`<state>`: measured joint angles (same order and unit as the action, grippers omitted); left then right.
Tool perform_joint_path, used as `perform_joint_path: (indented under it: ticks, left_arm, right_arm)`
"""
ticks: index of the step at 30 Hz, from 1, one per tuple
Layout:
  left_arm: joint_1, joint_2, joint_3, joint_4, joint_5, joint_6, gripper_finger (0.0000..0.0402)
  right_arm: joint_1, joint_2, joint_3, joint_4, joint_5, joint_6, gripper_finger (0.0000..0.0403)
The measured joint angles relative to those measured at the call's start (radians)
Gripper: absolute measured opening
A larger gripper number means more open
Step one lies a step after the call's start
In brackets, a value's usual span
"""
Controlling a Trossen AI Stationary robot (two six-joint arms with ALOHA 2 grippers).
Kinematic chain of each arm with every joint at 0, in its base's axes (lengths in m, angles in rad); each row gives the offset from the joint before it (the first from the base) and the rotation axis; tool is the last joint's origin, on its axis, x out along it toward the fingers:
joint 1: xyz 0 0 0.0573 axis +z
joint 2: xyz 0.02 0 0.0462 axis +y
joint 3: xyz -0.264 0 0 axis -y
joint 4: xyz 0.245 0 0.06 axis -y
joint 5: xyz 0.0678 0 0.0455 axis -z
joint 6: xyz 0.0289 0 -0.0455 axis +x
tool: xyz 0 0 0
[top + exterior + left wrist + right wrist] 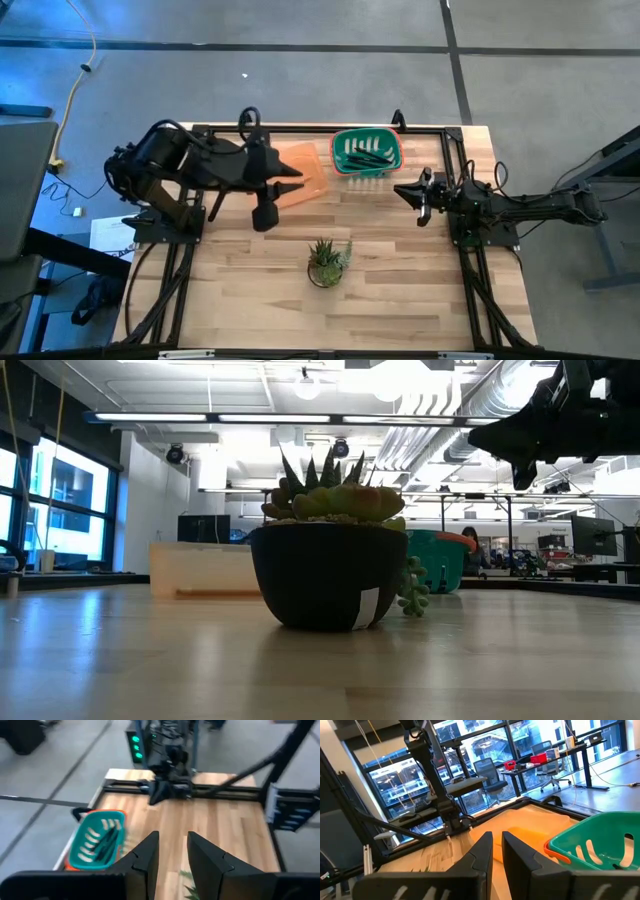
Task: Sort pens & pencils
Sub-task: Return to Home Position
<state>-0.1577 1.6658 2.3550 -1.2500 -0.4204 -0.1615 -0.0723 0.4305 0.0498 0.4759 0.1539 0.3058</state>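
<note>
The pens [370, 155] lie together in the green basket [336, 152], which stands at the back edge of the table [400, 290], a little right of the middle. They are thin, dark, almost black sticks, laid close and partly crossing one another on the basket floor. From above they show as a loose dark bundle against the green. How many there are cannot be counted, since they overlap. The basket wall has pale slots, and an orange rim shows below it.

Just beside the basket, on its left, is an orange tray [305, 160]. The left arm hangs over a part of it, and its contents cannot be made out.

The left gripper [173, 837] is in the air above the tray, pointing across the table toward the right arm. Its fingers stand apart by a narrow gap and hold nothing. The right gripper [497, 836] hovers at the right side of the table, near the basket and turned toward it. Its fingers are almost together, only a slit between them, and nothing is in it.

A small potted plant [328, 262] stands alone nearer the front, well apart from basket and tray.
</note>
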Motion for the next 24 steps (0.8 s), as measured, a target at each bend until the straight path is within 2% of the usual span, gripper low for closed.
perform_joint_path:
  ticks: [4, 10, 13, 18, 24]
  left_arm:
    - [0.0, -0.016, 0.0, 0.0, -0.07, -0.006, 0.0088]
    - [0.0, -0.037, 0.0, 0.027, -0.064, -0.004, 0.0088]
    - [0.0, -0.04, 0.001, 0.027, -0.061, -0.067, 0.0088]
    - [0.0, -0.03, 0.0, 0.074, 0.026, -0.219, 0.0088]
    - [0.0, -0.013, 0.0, 0.24, 0.183, -0.237, 0.0088]
  right_arm:
    - [0.0, 0.0, 0.0, 0.0, 0.0, 0.0, 0.0032]
    - [0.0, 0.0, 0.0, -0.002, 0.0, 0.0, 0.0032]
    - [0.0, 0.0, 0.0, 0.0, 0.0, 0.004, 0.0032]
    - [0.0, 0.0, 0.0, 0.012, 0.0, 0.007, 0.0032]
    - [0.0, 0.0, 0.0, 0.061, 0.001, 0.017, 0.0032]
